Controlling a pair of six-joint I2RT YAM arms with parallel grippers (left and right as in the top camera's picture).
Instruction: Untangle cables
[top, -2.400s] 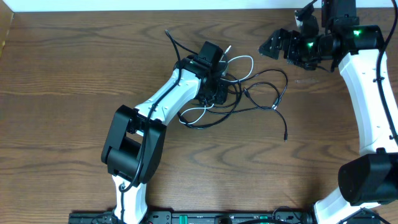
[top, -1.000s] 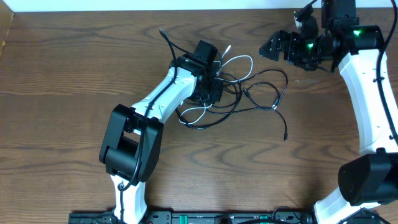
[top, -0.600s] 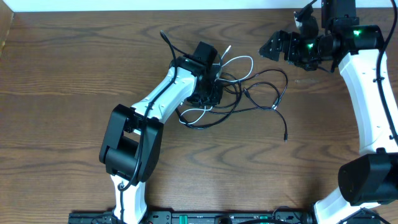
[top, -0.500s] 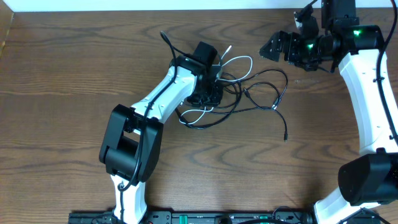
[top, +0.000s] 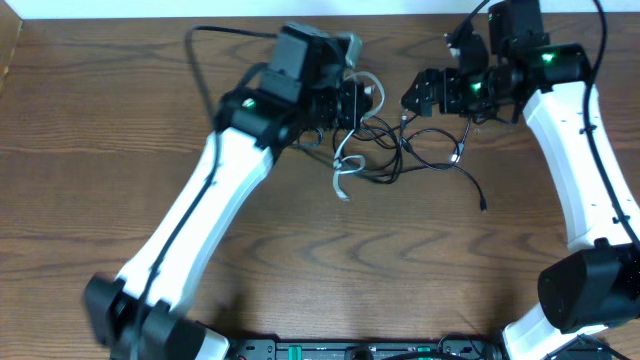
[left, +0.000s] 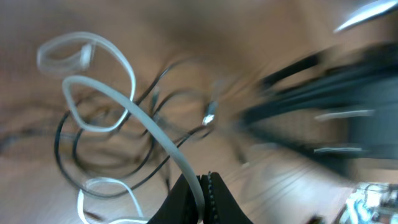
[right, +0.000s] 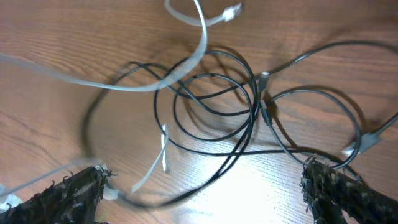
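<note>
My left gripper (top: 352, 102) (left: 203, 198) is shut on the thin white cable (left: 149, 127) and holds it lifted above the table; the white cable (top: 347, 150) hangs down in loops to the wood. The black cables (top: 425, 150) (right: 217, 106) lie tangled on the table between the arms, one end trailing right to a plug (top: 484, 207). My right gripper (top: 428, 92) (right: 205, 186) is open well above the right side of the tangle, with nothing between its fingers. The white cable (right: 186, 56) crosses the top of the right wrist view.
The wooden table (top: 90, 150) extends left and toward the front. A thicker black robot wire (top: 200, 45) arches off the left arm at the back. The table's far edge meets a white wall just behind both grippers.
My left arm has swung up and back, lifting the white cable off the pile and dragging the tangle right. My right gripper has barely moved and is still well above the black cables.
</note>
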